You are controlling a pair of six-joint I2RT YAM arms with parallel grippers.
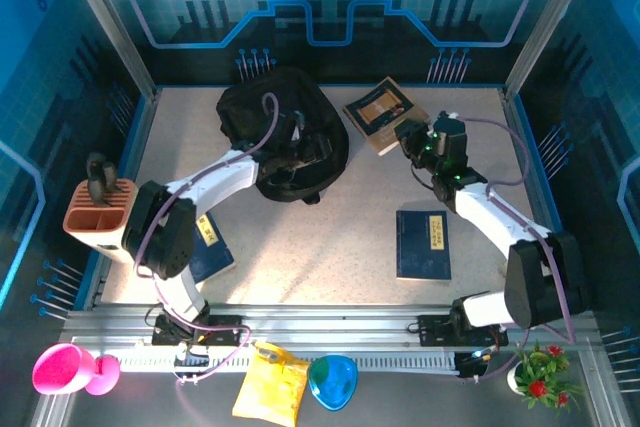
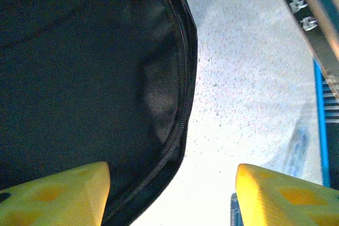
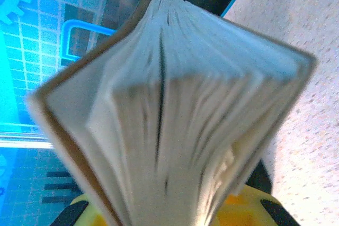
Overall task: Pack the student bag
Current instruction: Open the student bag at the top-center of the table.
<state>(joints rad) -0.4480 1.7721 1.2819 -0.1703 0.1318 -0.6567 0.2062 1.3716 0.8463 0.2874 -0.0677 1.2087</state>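
Blue-lit panels with a circuit pattern stood around a speckled white table [image 1: 340,197]. On its far part lay the student bag [image 1: 250,112], black and soft, slumped in a heap. The left gripper [image 1: 300,154] was at the near right side of the bag, over its fabric. In the left wrist view its yellow fingers [image 2: 53,197] were spread wide apart; the zipper edge of the bag ran down just beside one finger, and bare table was seen between the two.

To the right of the bag, well apart from it, the right gripper [image 1: 412,137] pinched a brown book [image 1: 378,112] by one edge. In the right wrist view the pages fanned out loosely above the yellow fingertips, which were pressed on both covers.

A blue book [image 1: 423,244] lay flat on the table, to the right of the bag and nearer to the arm bases. A second blue book [image 1: 212,247] lay nearer than the bag and to its left, partly under the left arm. Left of the bag, at the table edge, stood an orange holder [image 1: 98,215] with dark tools inside
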